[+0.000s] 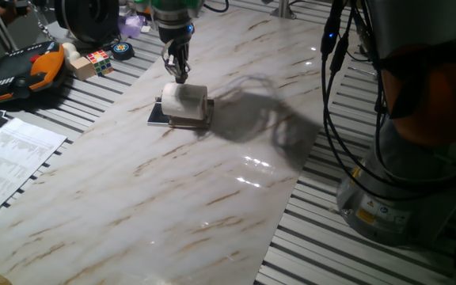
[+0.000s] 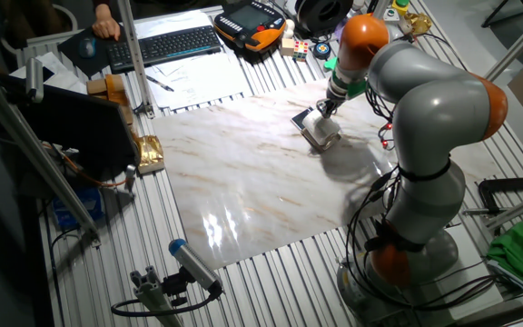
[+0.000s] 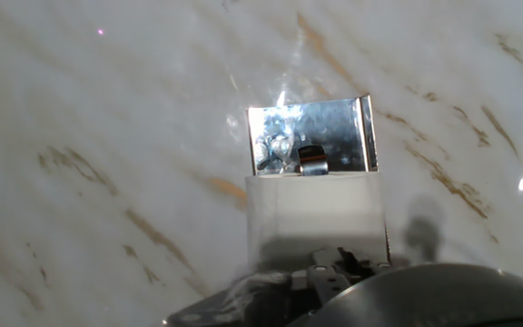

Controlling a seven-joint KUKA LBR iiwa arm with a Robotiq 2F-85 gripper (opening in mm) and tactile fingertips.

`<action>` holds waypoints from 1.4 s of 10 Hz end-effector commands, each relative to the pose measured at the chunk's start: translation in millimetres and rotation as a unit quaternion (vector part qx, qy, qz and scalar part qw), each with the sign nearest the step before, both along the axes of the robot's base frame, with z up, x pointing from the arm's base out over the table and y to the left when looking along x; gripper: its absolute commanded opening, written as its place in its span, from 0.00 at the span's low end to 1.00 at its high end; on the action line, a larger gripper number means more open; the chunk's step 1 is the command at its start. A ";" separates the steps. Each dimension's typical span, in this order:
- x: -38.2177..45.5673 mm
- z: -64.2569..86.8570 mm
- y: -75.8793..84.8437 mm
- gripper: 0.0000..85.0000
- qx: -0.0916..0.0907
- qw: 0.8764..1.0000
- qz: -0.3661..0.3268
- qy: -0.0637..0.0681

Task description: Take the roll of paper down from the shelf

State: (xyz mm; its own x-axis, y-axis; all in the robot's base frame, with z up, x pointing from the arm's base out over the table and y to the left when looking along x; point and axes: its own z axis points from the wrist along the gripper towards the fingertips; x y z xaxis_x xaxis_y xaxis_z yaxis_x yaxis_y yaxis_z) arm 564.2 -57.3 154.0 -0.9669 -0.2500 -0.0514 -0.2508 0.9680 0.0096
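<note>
1 roll [image 1: 184,99], 1 shelf [image 1: 159,116]

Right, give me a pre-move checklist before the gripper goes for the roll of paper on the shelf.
1. Roll of paper on the shelf: ok, it lies on top of the low rack.
2. Gripper lined up: ok, it hangs just above the roll's rear edge in one fixed view.
3. Fingers apart enough to take the roll: cannot tell; in one fixed view they look close together, and the hand view hides the tips.
4. Contact with the roll: cannot tell, the tips sit very near its top.
5. Landing spot: ok, bare marble tabletop lies in front of the shelf.
6. Shelf steady: cannot tell; nothing visibly holds it down.
</note>
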 end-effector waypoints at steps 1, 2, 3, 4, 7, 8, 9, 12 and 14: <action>1.1 1.6 -0.2 0.01 -0.003 1.000 -0.002 -0.006; 4.0 3.2 2.0 0.01 -0.007 1.000 -0.006 -0.011; 4.8 4.0 3.3 0.01 -0.010 1.000 -0.009 -0.012; 4.9 2.9 3.7 0.01 -0.010 1.000 -0.010 -0.012; 6.0 3.4 4.7 0.01 -0.004 1.000 -0.018 -0.009; 6.3 2.4 5.2 0.01 -0.009 1.000 -0.018 -0.009; 7.0 -0.5 5.7 0.01 -0.009 1.000 -0.017 -0.008; 7.2 -7.0 4.8 0.01 -0.013 1.000 -0.012 -0.009; 7.2 -7.0 5.1 0.01 -0.012 1.000 -0.009 -0.009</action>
State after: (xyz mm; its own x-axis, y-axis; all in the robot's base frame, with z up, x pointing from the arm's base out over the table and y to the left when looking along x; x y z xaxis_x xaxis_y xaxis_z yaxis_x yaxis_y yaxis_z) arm 571.3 -52.1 146.8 -0.9703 -0.2336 -0.0635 -0.2329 0.9723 -0.0183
